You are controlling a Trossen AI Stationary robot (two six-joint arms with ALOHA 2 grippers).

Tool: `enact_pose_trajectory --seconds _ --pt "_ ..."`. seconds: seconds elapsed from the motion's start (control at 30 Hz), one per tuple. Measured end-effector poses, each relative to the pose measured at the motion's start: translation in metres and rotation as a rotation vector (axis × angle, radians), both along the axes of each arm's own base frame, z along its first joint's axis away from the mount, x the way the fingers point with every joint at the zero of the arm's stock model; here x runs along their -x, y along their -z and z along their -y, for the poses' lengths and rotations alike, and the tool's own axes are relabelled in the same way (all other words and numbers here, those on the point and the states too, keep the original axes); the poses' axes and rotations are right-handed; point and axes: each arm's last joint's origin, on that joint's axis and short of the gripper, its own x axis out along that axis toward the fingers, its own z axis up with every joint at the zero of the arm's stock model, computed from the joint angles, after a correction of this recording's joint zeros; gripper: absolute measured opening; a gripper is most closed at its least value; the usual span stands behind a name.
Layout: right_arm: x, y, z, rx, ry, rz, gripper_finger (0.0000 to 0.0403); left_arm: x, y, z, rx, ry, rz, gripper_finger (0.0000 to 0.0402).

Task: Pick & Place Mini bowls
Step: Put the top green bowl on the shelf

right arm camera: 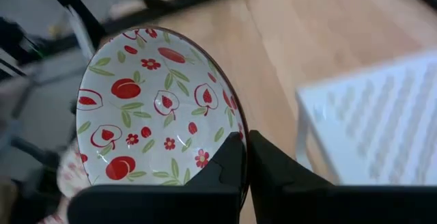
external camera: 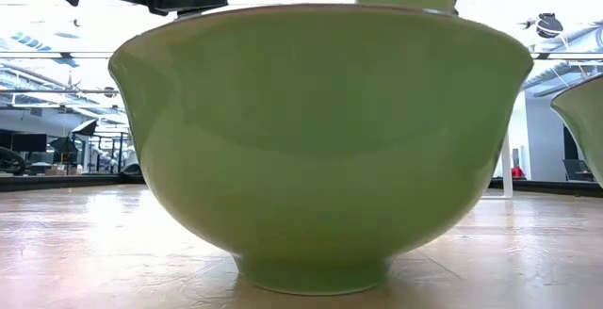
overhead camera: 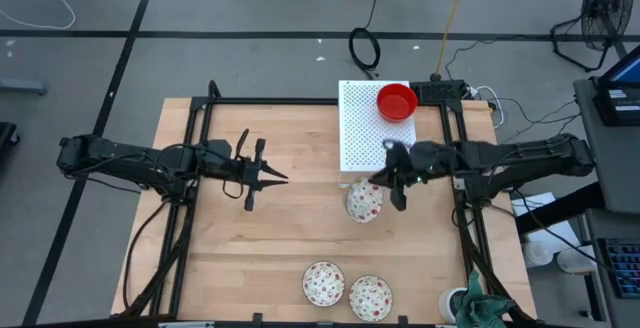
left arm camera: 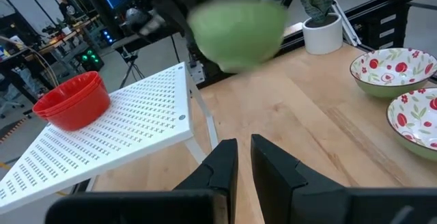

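Floral bowl [right arm camera: 153, 104] — rim pinched by right gripper [right arm camera: 244, 157].

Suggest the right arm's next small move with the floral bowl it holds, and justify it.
Probably carry it over the white board and lower it near the red bowl. The right hand pinches the floral bowl's rim, lifted just beside the board; two floral bowls remain at the table's front edge.
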Motion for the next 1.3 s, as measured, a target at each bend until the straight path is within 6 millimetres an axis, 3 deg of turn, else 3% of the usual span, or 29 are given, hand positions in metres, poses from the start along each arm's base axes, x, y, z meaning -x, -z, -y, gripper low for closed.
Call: enact_pose_trajectory --seconds 0.13,0.4,0.57,0.7,1.0,1.3 --pt "-0.004 -0.029 0.013 0.017 -0.015 0.066 0.0 0.0 0.0 0.0 0.0 0.0 0.002 0.0049" --pt "-0.009 -0.1 0.045 0.099 0.069 0.021 0.0 0.0 0.0 0.0 0.0 -0.001 0.004 0.0049" --pt "-0.016 -0.126 0.065 0.119 0.124 -0.036 0.0 0.0 0.0 0.0 0.0 -0.002 0.0 0.0049" --pt "-0.021 -0.131 0.085 0.115 0.189 -0.098 0.0 0.0 0.0 0.0 0.0 -0.002 0.0 0.0049" --pt "-0.034 -0.1 0.128 -0.017 0.208 -0.283 0.0 0.0 0.0 0.0 0.0 -0.002 -0.002 0.0049" --pt "-0.036 -0.078 0.148 -0.095 0.229 -0.421 0.0 0.0 0.0 0.0 0.0 -0.003 -0.002 0.0049"
